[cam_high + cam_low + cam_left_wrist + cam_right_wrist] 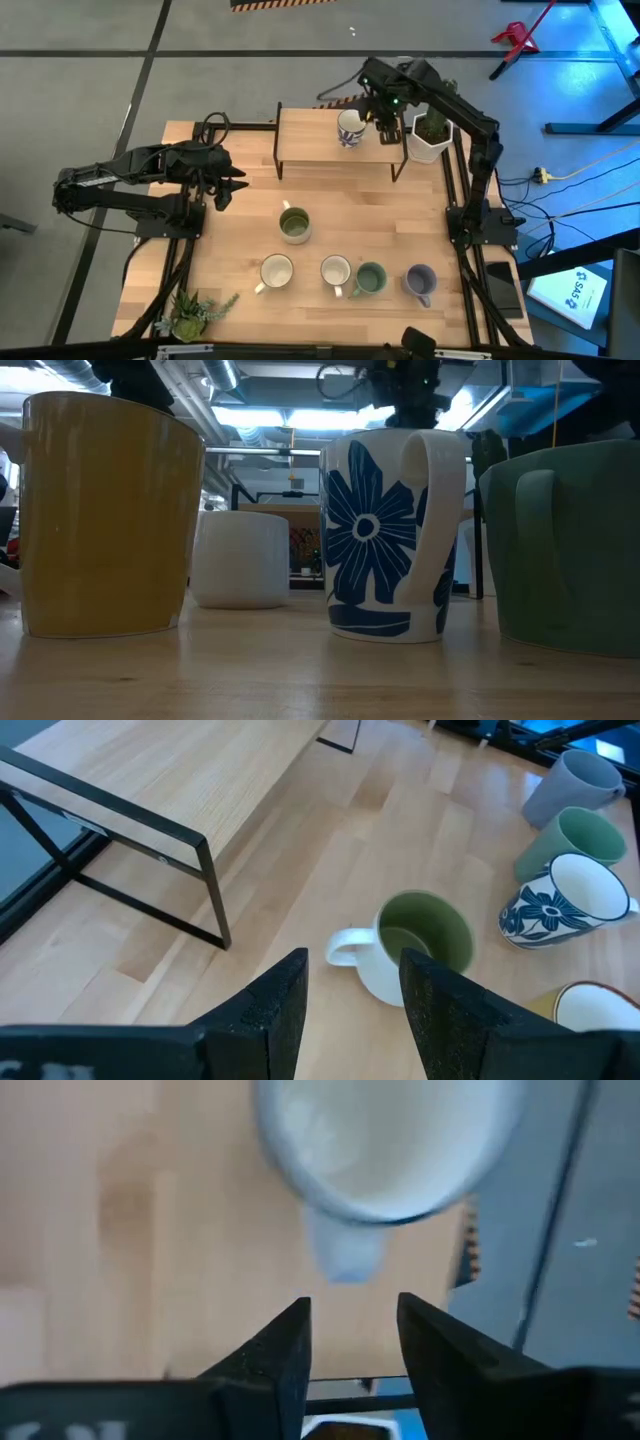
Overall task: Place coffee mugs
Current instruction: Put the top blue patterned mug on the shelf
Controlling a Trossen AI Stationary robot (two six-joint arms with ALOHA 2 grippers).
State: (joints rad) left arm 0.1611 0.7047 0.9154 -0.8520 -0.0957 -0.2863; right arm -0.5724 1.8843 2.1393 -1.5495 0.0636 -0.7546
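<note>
Wooden shelf point(335, 140), patterned mug point(350, 128), cactus pot point(430, 135) beside

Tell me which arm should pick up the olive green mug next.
Left. The left end effector is open beside the olive green mug, which sits near the middle of its wrist view. The right end effector is over the shelf, by the blue-patterned mug.

pale smooth wooden table point(240, 230) at frame centre, matt | glossy white blue-flowered ceramic mug point(392, 538) | matt black metal-framed wooden shelf point(320, 133) upper centre
</note>
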